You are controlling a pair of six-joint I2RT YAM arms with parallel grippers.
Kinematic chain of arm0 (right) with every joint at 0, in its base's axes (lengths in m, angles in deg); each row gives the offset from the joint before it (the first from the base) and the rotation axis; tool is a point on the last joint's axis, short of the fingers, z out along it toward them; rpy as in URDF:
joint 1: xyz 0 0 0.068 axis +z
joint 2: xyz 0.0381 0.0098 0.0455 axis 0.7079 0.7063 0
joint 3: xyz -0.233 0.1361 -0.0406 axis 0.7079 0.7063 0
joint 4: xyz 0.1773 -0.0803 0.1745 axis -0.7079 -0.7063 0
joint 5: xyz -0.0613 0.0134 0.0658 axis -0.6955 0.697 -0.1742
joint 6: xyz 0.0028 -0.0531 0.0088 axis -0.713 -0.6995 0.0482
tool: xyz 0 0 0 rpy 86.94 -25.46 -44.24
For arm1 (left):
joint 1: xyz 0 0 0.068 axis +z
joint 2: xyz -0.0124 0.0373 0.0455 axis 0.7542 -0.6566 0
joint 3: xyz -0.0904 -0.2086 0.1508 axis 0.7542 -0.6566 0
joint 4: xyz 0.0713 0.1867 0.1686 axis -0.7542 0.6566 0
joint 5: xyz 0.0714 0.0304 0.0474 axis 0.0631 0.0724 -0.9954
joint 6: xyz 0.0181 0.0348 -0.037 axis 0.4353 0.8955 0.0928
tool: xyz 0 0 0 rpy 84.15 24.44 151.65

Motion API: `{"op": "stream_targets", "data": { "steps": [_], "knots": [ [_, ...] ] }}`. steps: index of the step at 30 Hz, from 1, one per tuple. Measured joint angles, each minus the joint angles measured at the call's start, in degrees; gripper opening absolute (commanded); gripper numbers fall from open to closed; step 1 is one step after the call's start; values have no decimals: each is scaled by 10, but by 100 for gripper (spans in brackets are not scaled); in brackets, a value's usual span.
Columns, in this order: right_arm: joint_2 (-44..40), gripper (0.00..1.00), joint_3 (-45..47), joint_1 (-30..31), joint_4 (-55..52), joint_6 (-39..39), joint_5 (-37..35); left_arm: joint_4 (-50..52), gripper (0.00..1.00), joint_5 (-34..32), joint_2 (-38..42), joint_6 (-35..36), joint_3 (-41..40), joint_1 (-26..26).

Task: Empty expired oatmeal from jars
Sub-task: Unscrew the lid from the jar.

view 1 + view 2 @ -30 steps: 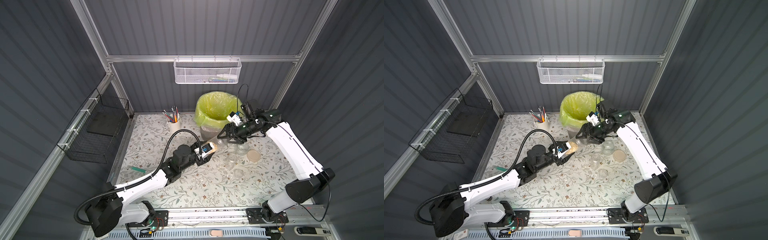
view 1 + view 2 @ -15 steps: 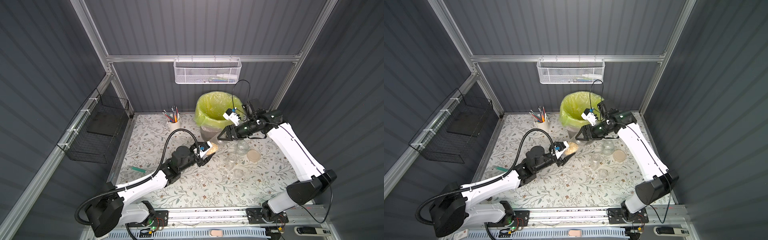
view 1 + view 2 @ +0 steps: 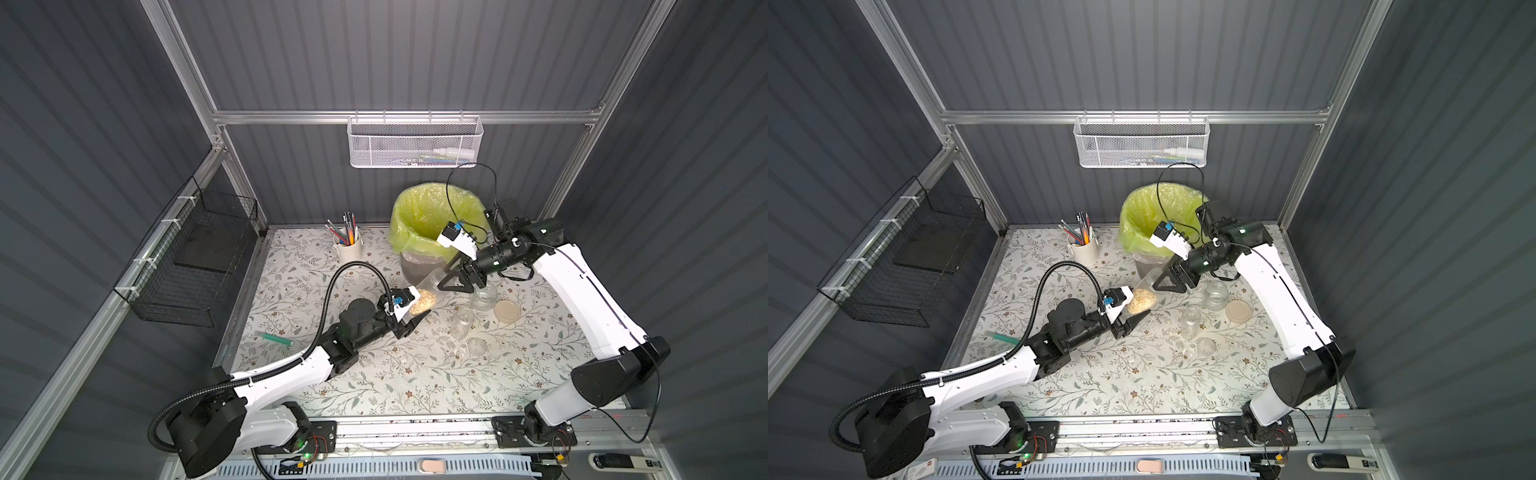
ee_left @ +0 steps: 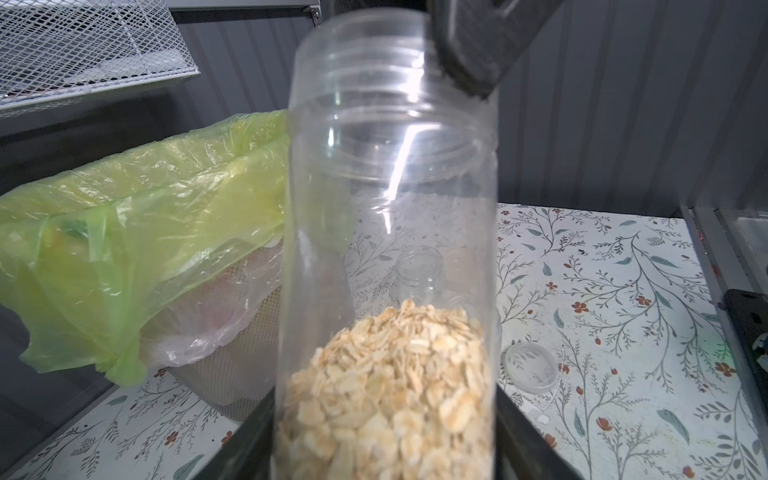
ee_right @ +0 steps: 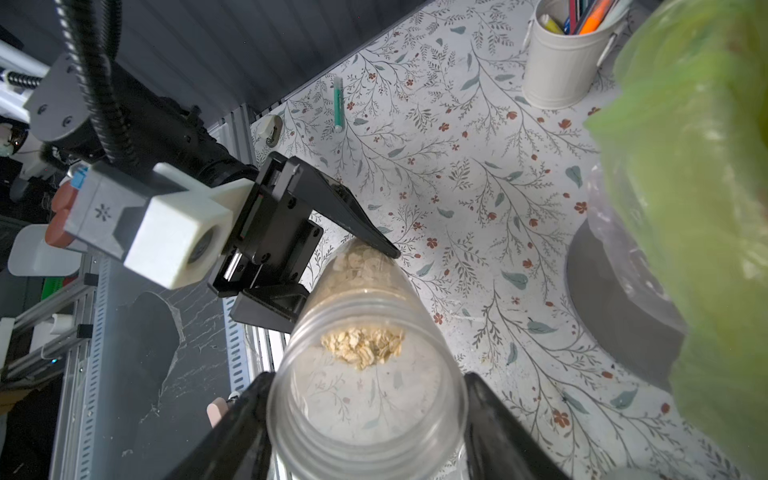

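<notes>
A clear jar (image 3: 432,286) hangs tilted above the table in front of the bin, held at both ends. The oatmeal (image 3: 424,302) sits as pale flakes in its lower, closed end. My left gripper (image 3: 417,306) is shut on that end, the flakes (image 4: 390,395) filling the space between its fingers. My right gripper (image 3: 451,283) is shut on the clear lid over the mouth (image 5: 365,415), which points up toward the bin. A squat empty jar (image 3: 484,297) and a narrower empty jar (image 3: 462,322) stand on the table to the right.
The grey bin with a yellow-green bag (image 3: 428,220) stands just behind the held jar. A beige lid (image 3: 507,311) and a clear round cap (image 3: 477,345) lie near the empty jars. A white mug of pencils (image 3: 348,247) is at the back, a green pen (image 3: 274,337) at the left edge.
Both grippers and the jar between them have drifted slightly to the left. Both grips look unchanged, and the oatmeal still sits in the lower end.
</notes>
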Motion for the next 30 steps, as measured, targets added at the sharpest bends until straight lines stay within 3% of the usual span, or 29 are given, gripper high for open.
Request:
{"op": "stream_targets", "data": {
  "steps": [15, 30],
  "knots": [
    [28, 20, -58, -3, -62, -108, 18, -17, 1, 19, 10, 1, -6, 6],
    [50, 35, -94, -2, -94, -149, 26, -15, 1, 30, 20, 1, -6, 12]
  ]
}}
